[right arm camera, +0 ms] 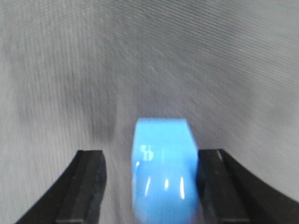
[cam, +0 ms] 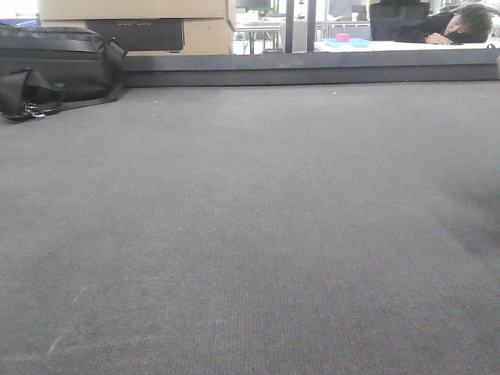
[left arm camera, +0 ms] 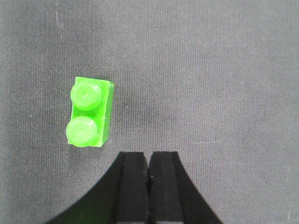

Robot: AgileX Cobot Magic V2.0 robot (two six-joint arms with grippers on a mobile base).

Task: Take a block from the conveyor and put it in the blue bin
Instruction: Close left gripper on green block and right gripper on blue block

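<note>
The dark-grey woven conveyor (cam: 250,219) fills the front view, with a dark rail (cam: 312,70) along its far edge; neither gripper shows there. In the left wrist view a green two-stud block (left arm camera: 90,113) lies on the belt, ahead and to the left of my left gripper (left arm camera: 149,156), whose fingers are pressed together and empty. In the right wrist view a glossy blue block (right arm camera: 164,172) sits between the spread fingers of my right gripper (right arm camera: 152,154). It rests against the right finger, with a gap to the left finger. The view is motion-blurred.
A black bag (cam: 55,66) lies at the belt's far left, before a cardboard box (cam: 133,23). Beyond the rail a person (cam: 453,27) slumps on a white table that bears a light-blue tray (cam: 348,42) with a pink item.
</note>
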